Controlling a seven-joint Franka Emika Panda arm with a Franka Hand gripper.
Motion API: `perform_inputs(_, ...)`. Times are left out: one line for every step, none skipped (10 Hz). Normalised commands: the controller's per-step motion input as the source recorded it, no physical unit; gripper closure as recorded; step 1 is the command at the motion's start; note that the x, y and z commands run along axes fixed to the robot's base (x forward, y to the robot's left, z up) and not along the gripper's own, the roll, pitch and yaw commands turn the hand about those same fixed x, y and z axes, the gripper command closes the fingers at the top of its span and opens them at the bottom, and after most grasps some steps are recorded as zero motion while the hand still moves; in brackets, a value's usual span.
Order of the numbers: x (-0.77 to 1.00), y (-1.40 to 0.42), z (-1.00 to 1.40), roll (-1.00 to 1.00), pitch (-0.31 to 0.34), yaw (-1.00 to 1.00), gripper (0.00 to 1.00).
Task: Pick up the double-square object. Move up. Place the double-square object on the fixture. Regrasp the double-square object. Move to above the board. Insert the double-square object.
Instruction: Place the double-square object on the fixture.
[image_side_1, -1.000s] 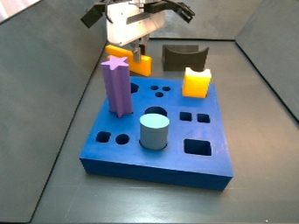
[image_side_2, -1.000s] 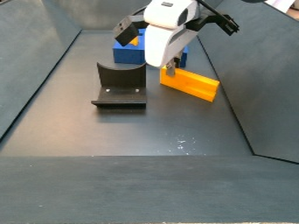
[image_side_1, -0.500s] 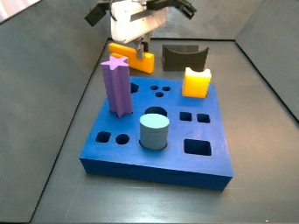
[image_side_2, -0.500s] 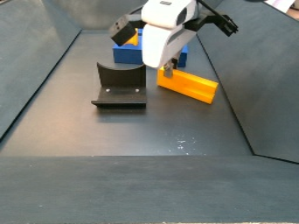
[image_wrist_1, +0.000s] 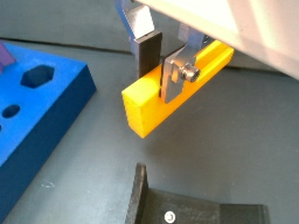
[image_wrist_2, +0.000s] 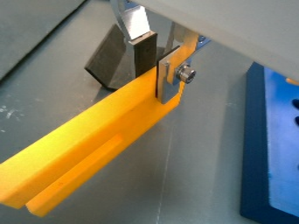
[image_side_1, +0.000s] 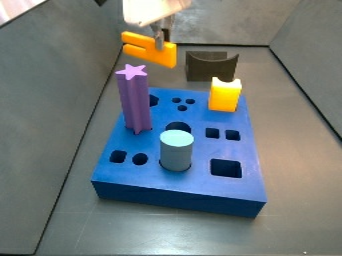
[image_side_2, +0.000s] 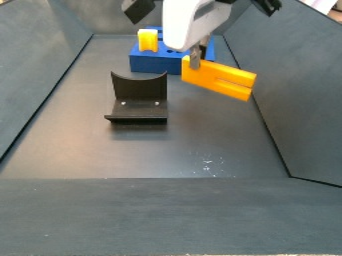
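The gripper (image_side_1: 163, 40) is shut on the double-square object (image_side_1: 144, 47), a long orange-yellow bar with a lengthwise groove. It holds the bar level, clear of the floor, beyond the far end of the board (image_side_1: 144, 176). Both wrist views show the fingers clamped across one end of the bar (image_wrist_1: 176, 89) (image_wrist_2: 105, 140). In a side view the bar (image_side_2: 218, 80) hangs from the gripper (image_side_2: 197, 62), to the right of the fixture (image_side_2: 138, 98). The dark fixture (image_side_1: 207, 65) stands on the floor behind the board.
On the blue board stand a purple star-topped post (image_side_1: 132, 98), a grey-blue cylinder (image_side_1: 177, 150) and a stubby yellow block (image_side_1: 225, 95). Sloped grey walls enclose the floor. The board's edge (image_wrist_2: 274, 149) and the fixture (image_wrist_2: 111, 61) lie either side of the held bar.
The gripper has risen with the double-square object, lifting it off the floor; the bar now hangs higher in both side views.
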Motion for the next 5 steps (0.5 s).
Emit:
perform_inputs(0.00,0.00,1.00,0.00,0.000,0.00,1.00)
perform_inputs(-0.01,0.00,1.00,0.00,0.011,0.00,1.00)
perform_inputs(-0.02,0.00,1.00,-0.01,0.025,0.00,1.00)
perform_inputs(-0.02,-0.01,1.00,-0.03,0.028,0.01,1.00)
perform_inputs(-0.02,-0.01,0.96,-0.04,0.032,0.02,1.00)
